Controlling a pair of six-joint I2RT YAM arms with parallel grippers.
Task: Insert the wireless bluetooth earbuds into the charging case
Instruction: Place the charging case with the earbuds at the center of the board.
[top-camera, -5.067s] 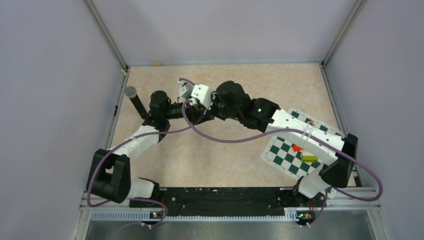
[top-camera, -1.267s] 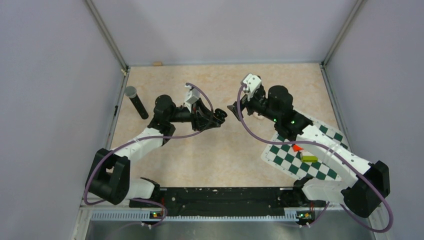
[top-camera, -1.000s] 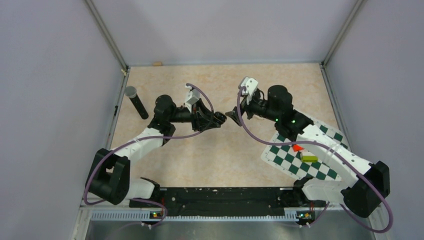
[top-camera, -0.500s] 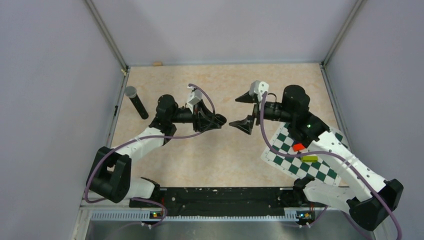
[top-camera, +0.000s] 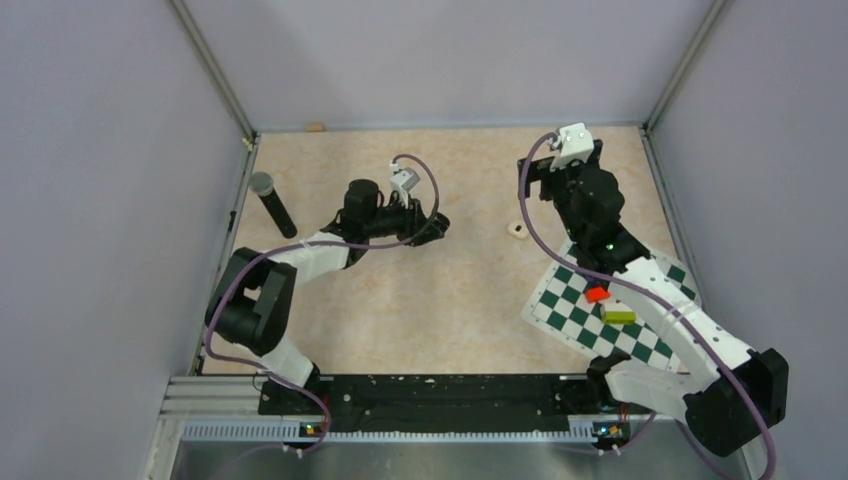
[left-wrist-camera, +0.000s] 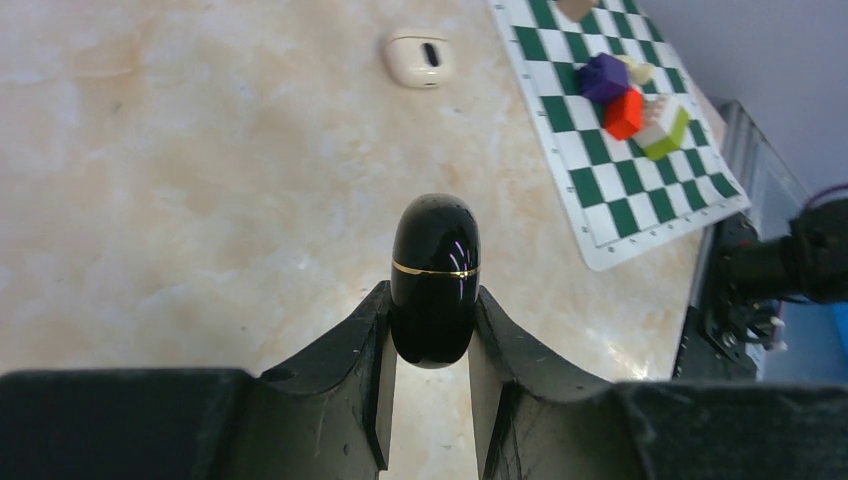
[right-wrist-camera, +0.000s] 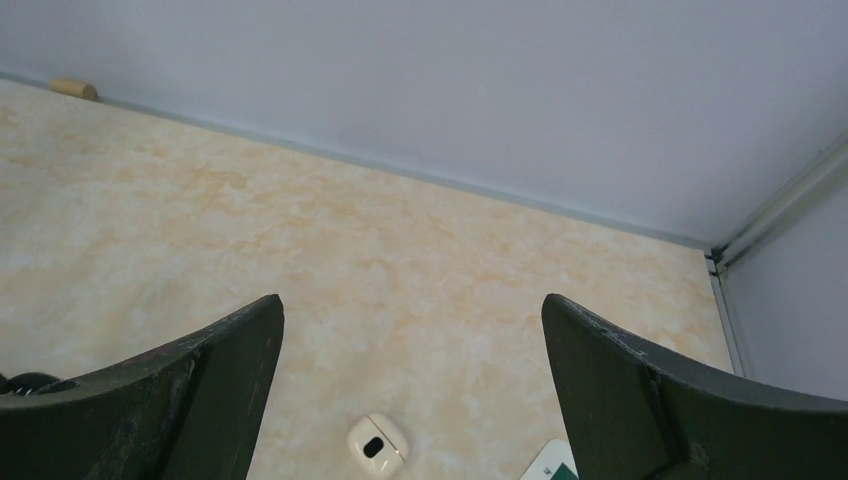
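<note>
Right hand back, case in left

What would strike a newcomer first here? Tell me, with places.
The glossy black charging case with its gold seam, pinched in the left gripper near the middle of the marbled table. Next the green-and-white checkered mat on the right, carrying coloured blocks, and the right gripper, open wide and empty, at the far right.
</note>
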